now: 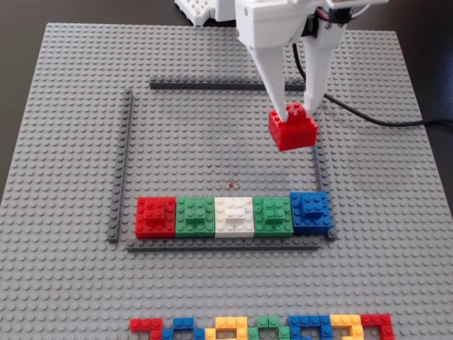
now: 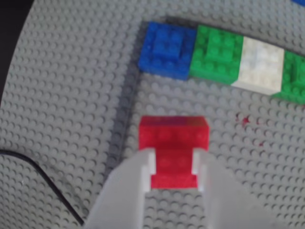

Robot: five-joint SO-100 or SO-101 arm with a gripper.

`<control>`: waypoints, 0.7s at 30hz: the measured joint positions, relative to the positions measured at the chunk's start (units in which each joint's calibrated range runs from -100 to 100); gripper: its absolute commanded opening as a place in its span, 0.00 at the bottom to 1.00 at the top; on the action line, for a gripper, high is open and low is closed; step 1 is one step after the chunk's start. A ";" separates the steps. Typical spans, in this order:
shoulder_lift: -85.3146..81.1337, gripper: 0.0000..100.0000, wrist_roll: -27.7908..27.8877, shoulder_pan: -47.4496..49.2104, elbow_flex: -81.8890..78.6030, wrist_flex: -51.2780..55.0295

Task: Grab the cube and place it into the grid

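The cube (image 1: 292,129) is a red block with a smaller raised red brick on top. My white gripper (image 1: 297,111) is shut on that raised brick and holds the cube over the right side of the grid (image 1: 124,159), close to its right strip. I cannot tell if the cube touches the baseplate. In the wrist view the cube (image 2: 174,136) sits between my two fingers, gripper (image 2: 174,160), beside the grid's dark strip (image 2: 127,126).
A row of red, green, white, green, blue blocks (image 1: 232,214) lies along the grid's bottom strip, with its blue end (image 2: 167,47) in the wrist view. A strip of small mixed-colour bricks (image 1: 262,327) lies at the baseplate's front edge. A black cable (image 1: 382,119) runs off right.
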State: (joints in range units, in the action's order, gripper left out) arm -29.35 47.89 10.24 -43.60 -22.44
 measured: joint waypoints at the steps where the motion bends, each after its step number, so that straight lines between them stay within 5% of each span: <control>1: 0.00 0.01 -0.05 0.00 -0.18 -0.10; 21: 10.52 0.01 -2.88 1.39 1.24 -3.61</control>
State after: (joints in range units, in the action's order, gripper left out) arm -18.83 45.01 11.63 -42.37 -26.06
